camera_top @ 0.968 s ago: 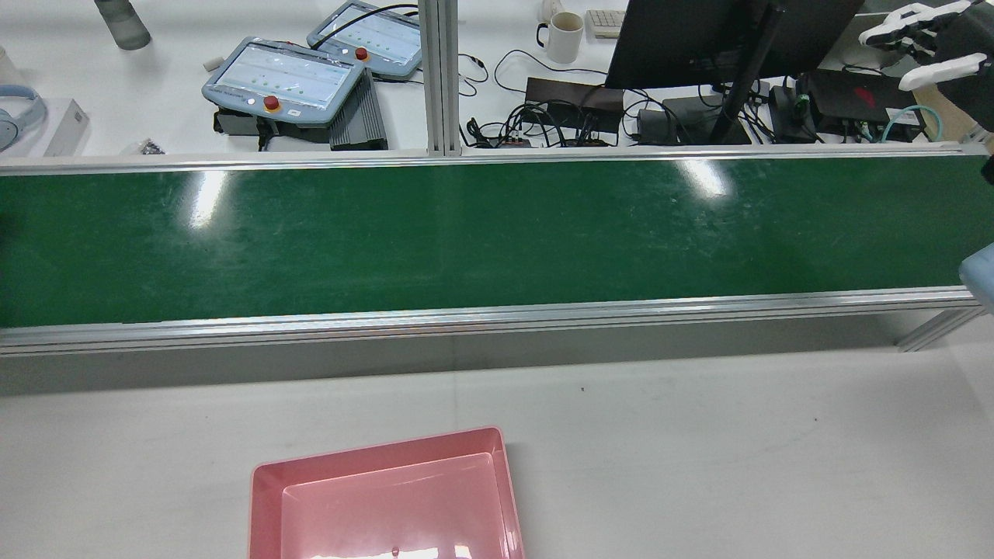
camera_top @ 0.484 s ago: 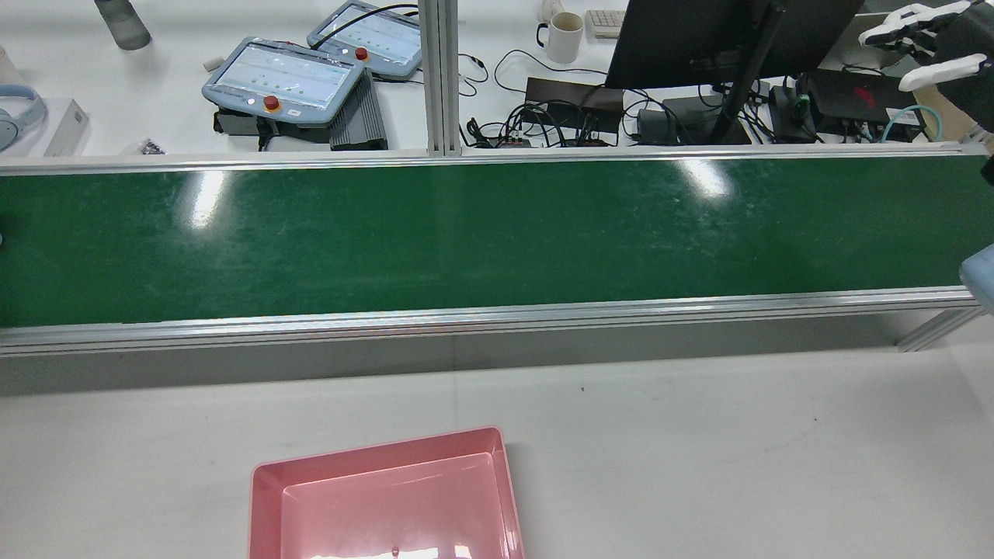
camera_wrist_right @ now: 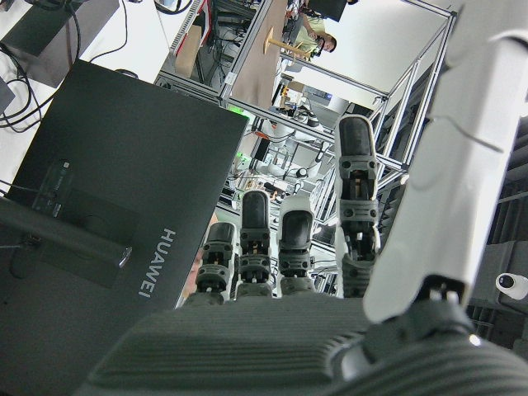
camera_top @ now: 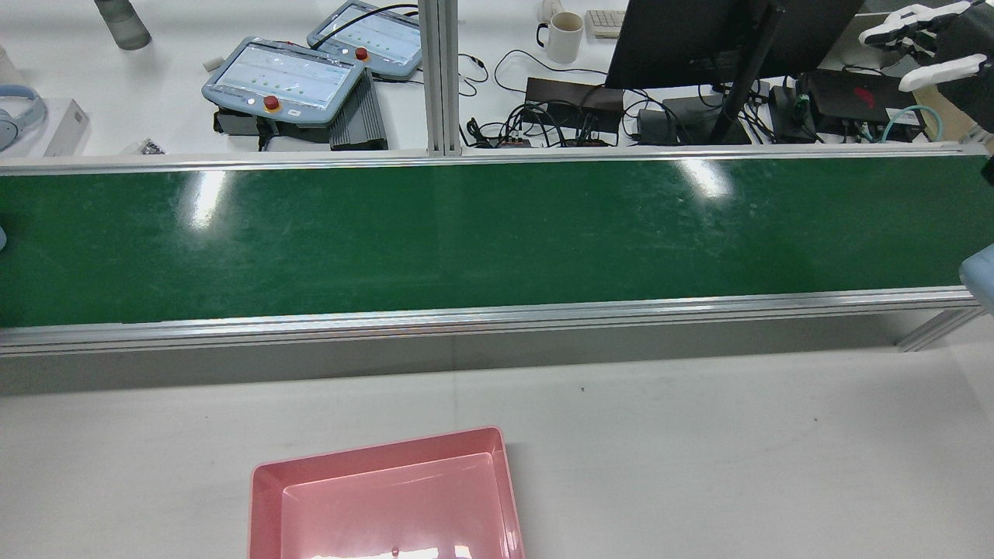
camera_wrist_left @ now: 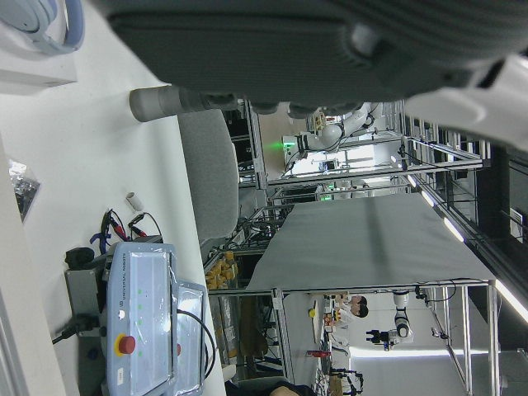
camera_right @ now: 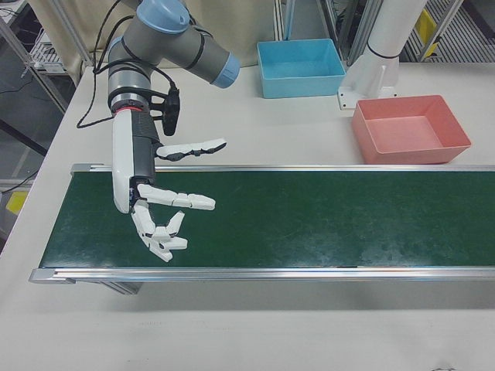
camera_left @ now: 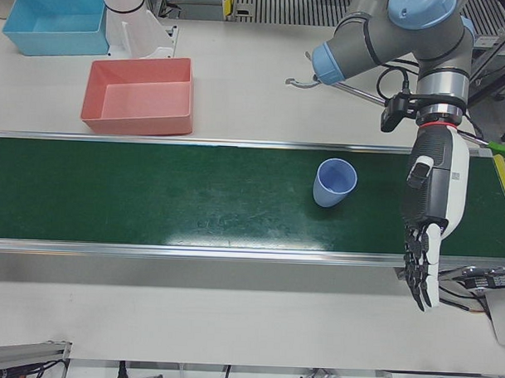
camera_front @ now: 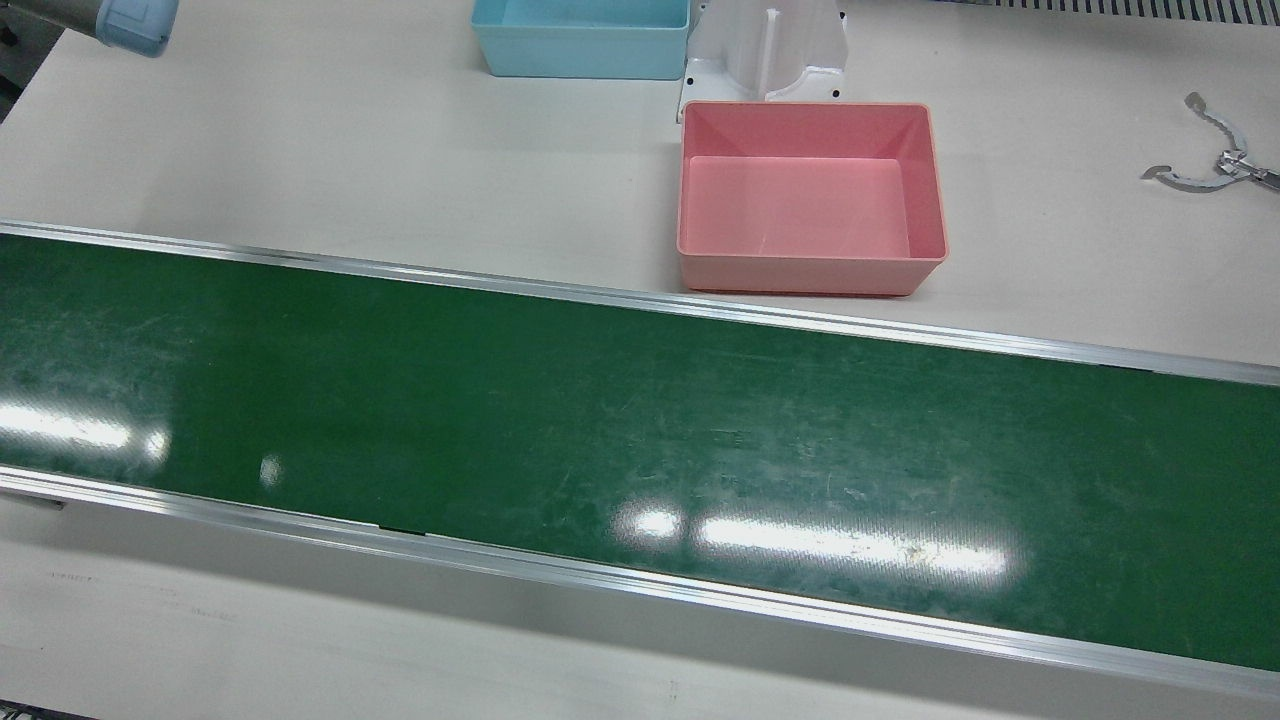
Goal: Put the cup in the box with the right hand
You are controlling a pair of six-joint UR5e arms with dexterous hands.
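A light blue cup (camera_left: 334,183) stands upright on the green conveyor belt (camera_left: 153,194), seen whole only in the left-front view. My left hand (camera_left: 430,220) hangs to the cup's right over the belt's near rail, fingers straight and pointing nearly level, holding nothing. My right hand (camera_right: 158,209) hovers open over the other end of the belt (camera_right: 309,220), fingers spread, far from the cup; it also shows at the rear view's top right as the right hand (camera_top: 928,46). The pink box (camera_front: 800,275) sits empty on the white table behind the belt.
A blue box (camera_front: 580,62) and a white arm pedestal (camera_front: 765,45) stand behind the pink box (camera_left: 139,123). A metal tool (camera_front: 1210,165) lies on the table. Beyond the belt in the rear view are teach pendants (camera_top: 283,78), a monitor (camera_top: 699,39), cables and a mug (camera_top: 564,36).
A pale bluish sliver has come into the rear view at the belt's far left edge. My right hand has hardly moved.
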